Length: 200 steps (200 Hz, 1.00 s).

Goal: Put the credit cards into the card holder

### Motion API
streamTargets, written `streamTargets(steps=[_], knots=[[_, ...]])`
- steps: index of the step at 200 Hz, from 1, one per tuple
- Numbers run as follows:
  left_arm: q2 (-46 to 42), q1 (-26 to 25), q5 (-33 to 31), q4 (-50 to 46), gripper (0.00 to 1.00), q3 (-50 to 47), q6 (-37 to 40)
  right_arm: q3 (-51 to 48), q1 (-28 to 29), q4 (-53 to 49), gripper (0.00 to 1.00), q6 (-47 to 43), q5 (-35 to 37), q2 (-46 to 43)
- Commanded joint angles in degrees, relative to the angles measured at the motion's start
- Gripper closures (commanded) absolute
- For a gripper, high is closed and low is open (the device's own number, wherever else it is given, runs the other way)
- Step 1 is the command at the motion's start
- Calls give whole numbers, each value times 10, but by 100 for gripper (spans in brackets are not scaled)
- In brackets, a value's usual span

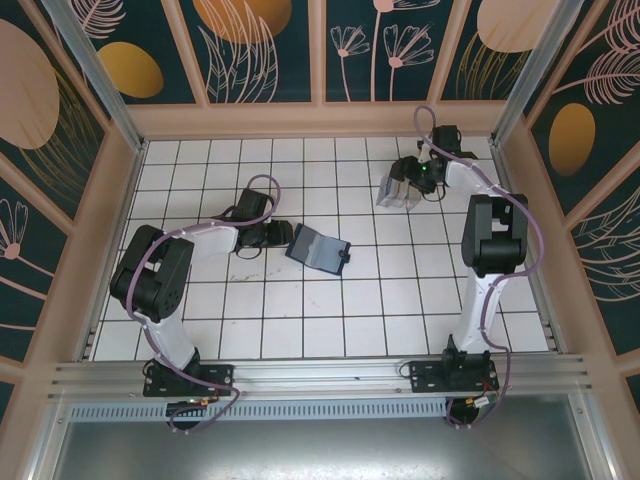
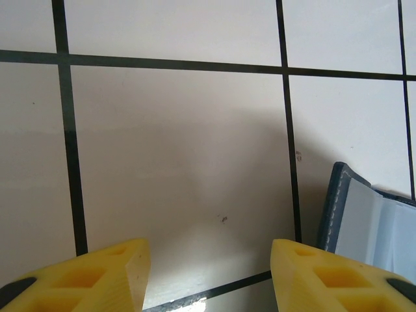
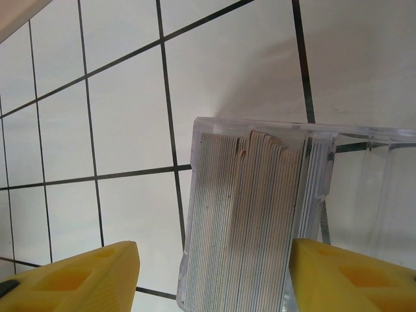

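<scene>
The card holder (image 1: 318,249), a dark navy wallet, lies open on the white tiles near the middle, showing its blue-grey inside. In the left wrist view its edge (image 2: 364,214) sits just right of my fingers. My left gripper (image 1: 274,238) (image 2: 208,279) is low over the tile beside the card holder's left edge, open with nothing between its yellow fingers. The credit cards (image 3: 250,221) stand on edge as a tight stack inside a clear plastic tray (image 3: 364,169) (image 1: 396,190) at the back right. My right gripper (image 1: 408,176) (image 3: 214,279) hovers over that stack, open, fingers straddling it.
Wooden side walls (image 1: 110,215) and a back wall with painted panels enclose the tiled floor (image 1: 330,320). The clear tray has a second compartment (image 3: 383,214) to the right of the stack. Open tiles lie in front of both grippers toward the arm bases.
</scene>
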Motion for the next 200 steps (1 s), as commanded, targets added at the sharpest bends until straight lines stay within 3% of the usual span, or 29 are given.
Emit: streamTargets(steps=[1, 124, 200], knots=[[7, -2, 9, 7, 47, -4, -5, -9, 4, 28, 38, 3, -19, -44], [20, -1, 19, 8, 47, 4, -3, -37, -1, 38, 53, -2, -6, -50], [25, -2, 21, 10, 47, 3, -3, -37, -2, 28, 88, -6, 12, -50]])
